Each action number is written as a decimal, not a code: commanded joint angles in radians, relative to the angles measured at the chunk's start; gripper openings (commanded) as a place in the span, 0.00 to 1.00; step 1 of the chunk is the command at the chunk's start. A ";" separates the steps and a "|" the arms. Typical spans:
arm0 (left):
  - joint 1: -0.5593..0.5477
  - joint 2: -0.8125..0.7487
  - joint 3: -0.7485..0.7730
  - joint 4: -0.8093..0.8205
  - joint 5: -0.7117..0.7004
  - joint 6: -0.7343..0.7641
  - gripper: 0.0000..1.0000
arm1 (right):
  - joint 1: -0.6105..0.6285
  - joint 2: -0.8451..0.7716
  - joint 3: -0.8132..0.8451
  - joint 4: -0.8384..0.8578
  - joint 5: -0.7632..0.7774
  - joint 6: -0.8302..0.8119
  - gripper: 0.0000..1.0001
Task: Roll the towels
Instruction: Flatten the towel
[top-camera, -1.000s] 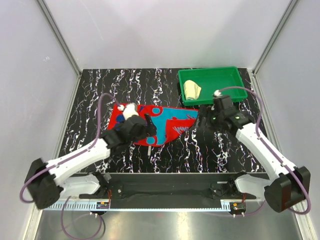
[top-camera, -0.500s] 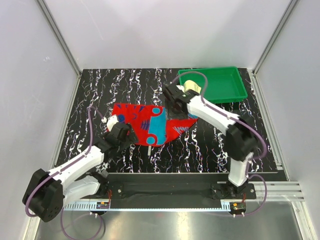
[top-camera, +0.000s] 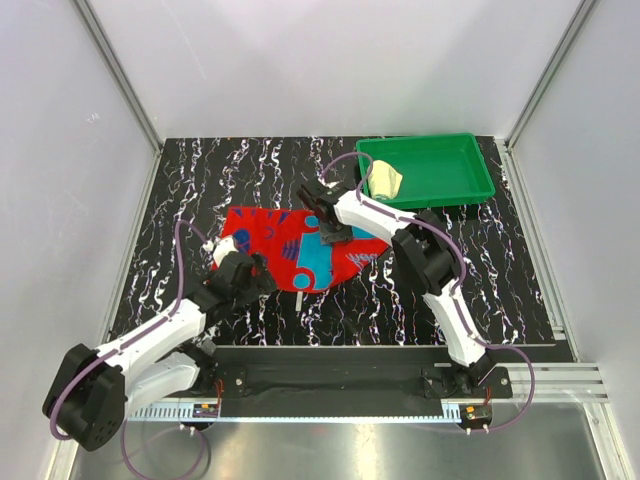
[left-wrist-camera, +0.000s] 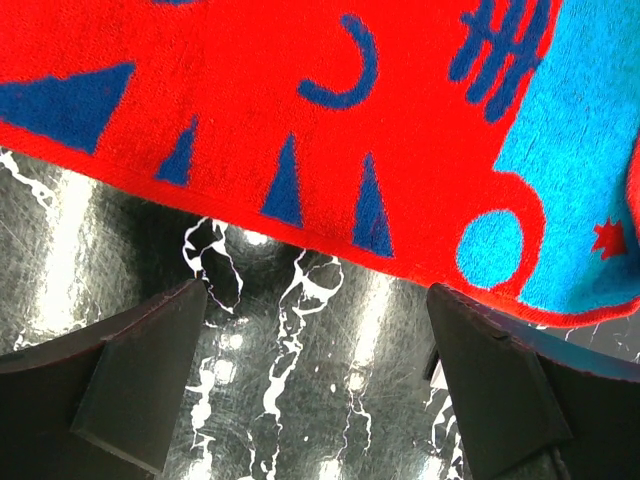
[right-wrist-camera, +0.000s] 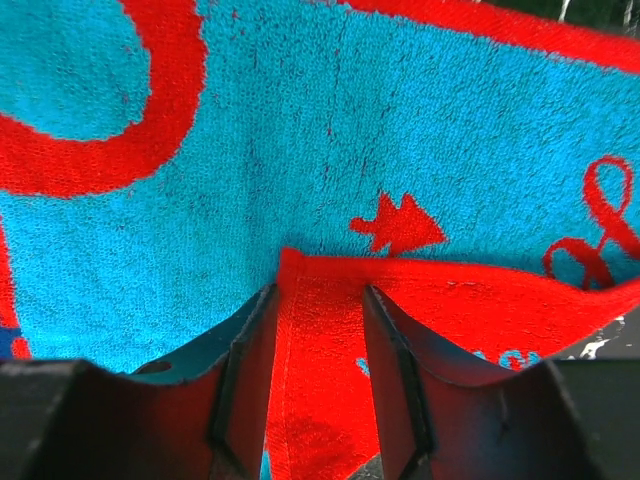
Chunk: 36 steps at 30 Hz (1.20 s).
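Your right gripper (right-wrist-camera: 318, 330) is part open over the red towel (top-camera: 285, 245), which is lying mid-way across the table (top-camera: 480, 270). Your left gripper (left-wrist-camera: 315, 390) is hovering wide open at that towel's 7 o'clock edge. The yellow towel (top-camera: 383, 178) is sitting in the green tray (top-camera: 450, 175) at 1 o'clock.

The red towel (left-wrist-camera: 300, 120) runs off the edges in both wrist views; from above, the right gripper (top-camera: 328, 232) covers its middle and the yellow towel (top-camera: 384, 179) is too small for detail
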 joint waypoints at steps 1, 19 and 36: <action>0.011 -0.004 -0.006 0.066 0.016 0.027 0.99 | 0.011 0.009 0.060 -0.013 0.057 0.004 0.46; 0.033 0.041 -0.021 0.110 0.029 0.049 0.99 | 0.012 0.072 0.082 -0.012 0.038 0.012 0.17; 0.038 0.087 -0.009 0.129 0.034 0.043 0.99 | 0.012 -0.190 -0.090 -0.038 0.081 0.039 0.15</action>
